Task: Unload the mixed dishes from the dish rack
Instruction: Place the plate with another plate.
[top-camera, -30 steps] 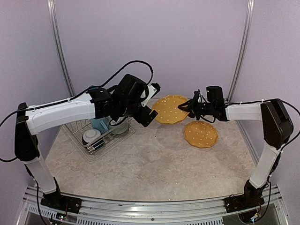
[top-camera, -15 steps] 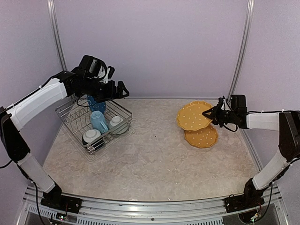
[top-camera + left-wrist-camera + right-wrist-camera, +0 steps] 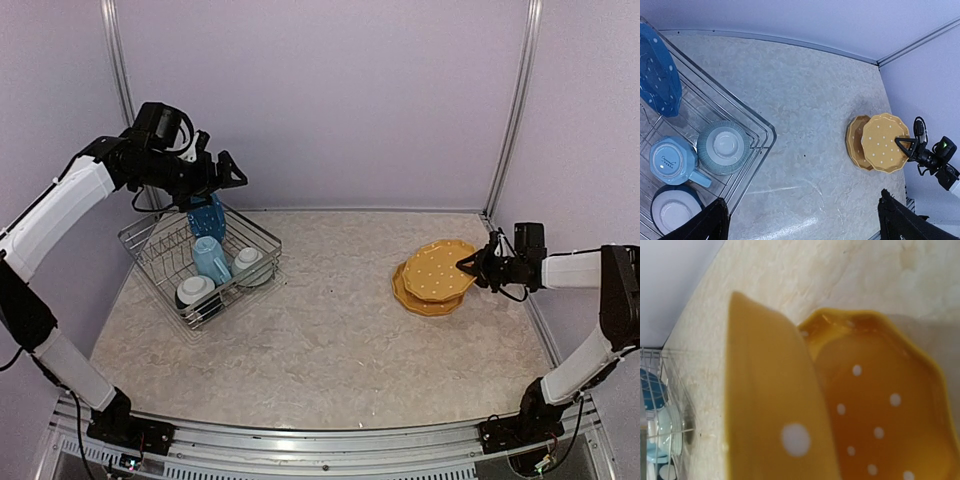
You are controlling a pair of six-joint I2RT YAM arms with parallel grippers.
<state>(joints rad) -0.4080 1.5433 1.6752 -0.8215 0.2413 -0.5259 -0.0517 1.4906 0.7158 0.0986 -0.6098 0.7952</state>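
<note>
1. The right claw [image 3: 467,266] is closed narrow on the rim of an orange-yellow white-dotted scalloped plate [image 3: 438,270], at the right side of the tabletop [image 3: 330,335].
2. The held plate is tilted. Its gripped right edge is raised, and its left part lies over a second orange-yellow dotted plate [image 3: 420,298] that sits flat on the tabletop.
3. In the right wrist view the held plate's edge fills the left of the picture, with the lower plate's dotted face just beyond it. Whether the two plates touch cannot be told.
4. The left claw [image 3: 218,172] stands wide and holds nothing. It hangs in the air above the far corner of the dish rack [image 3: 160,250], at the left rear of the tabletop.
5. In the left wrist view its two dark fingers [image 3: 710,225] frame the rack's near corner and bare tabletop, well apart from every dish.
6. The rack holds these dishes:
   - A blue white-dotted plate [image 3: 206,217] stands on edge at the far end, below the left claw.
   - A light blue mug [image 3: 210,258] sits in the middle.
   - One small bowl [image 3: 250,262] is just right of the mug.
   - Another small bowl [image 3: 195,292] sits at the rack's near end.
</note>
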